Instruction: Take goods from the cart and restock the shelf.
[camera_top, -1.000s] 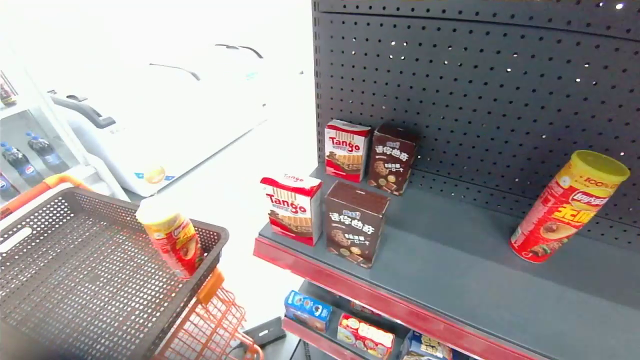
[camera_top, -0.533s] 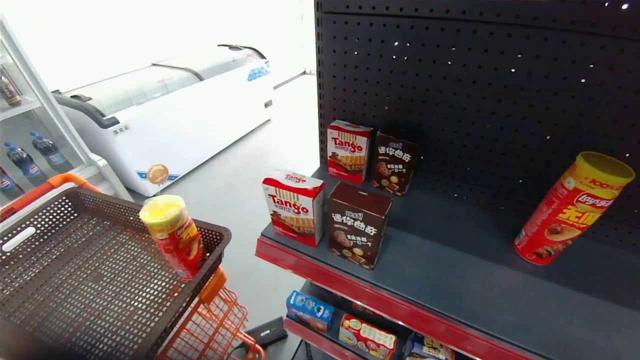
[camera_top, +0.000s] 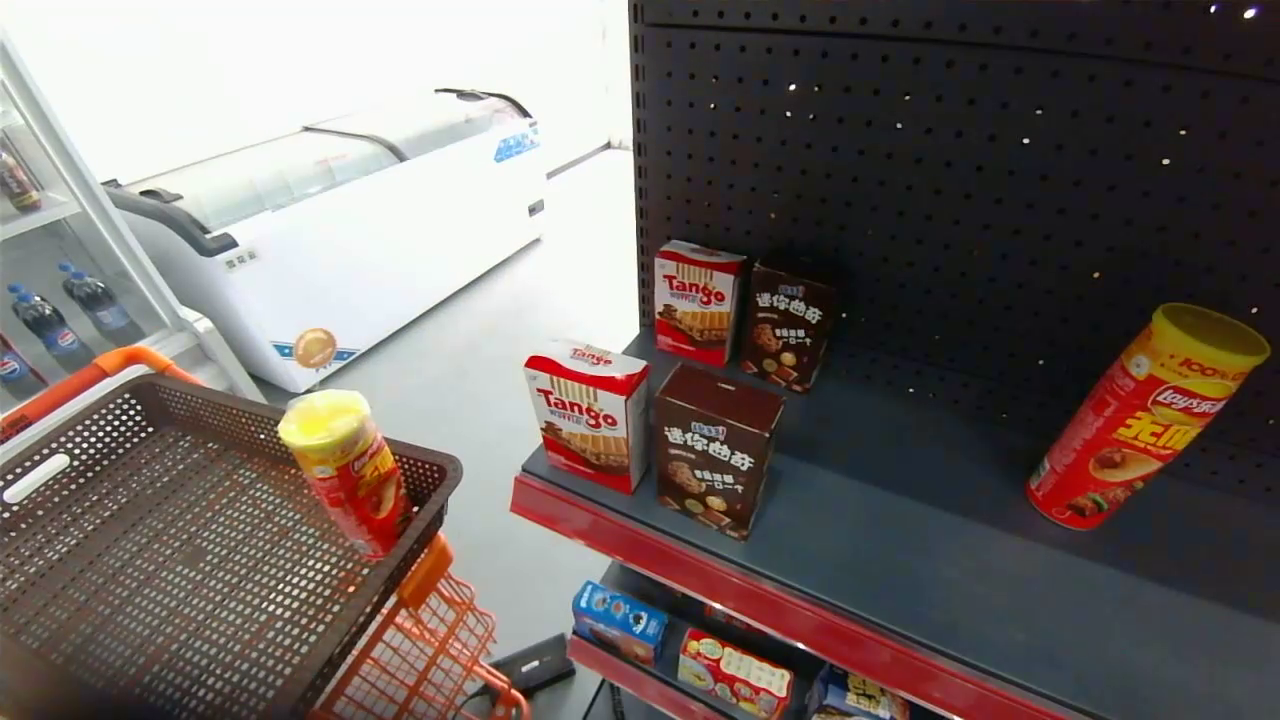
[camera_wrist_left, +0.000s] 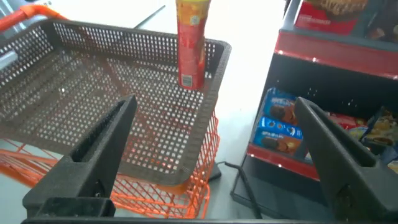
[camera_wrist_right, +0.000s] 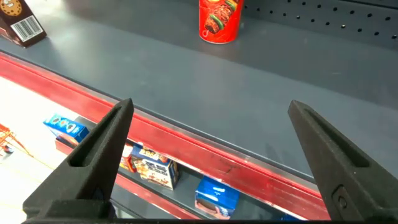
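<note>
From the head view, a dark mesh basket on an orange cart sits just beside a grey shelf with a red front edge. A red can with a yellow lid stands upright in the basket's corner nearest the shelf. A second can stands near the shelf's back edge, well apart from four boxes grouped at the shelf's left end. From the left wrist view, the left gripper points toward the basket, its fingers spread wide with nothing between them; the red can stands against the basket's far rim. From the right wrist view, the right gripper points toward the shelf's front edge, fingers spread wide and empty, with the second can beyond them near the back.
</note>
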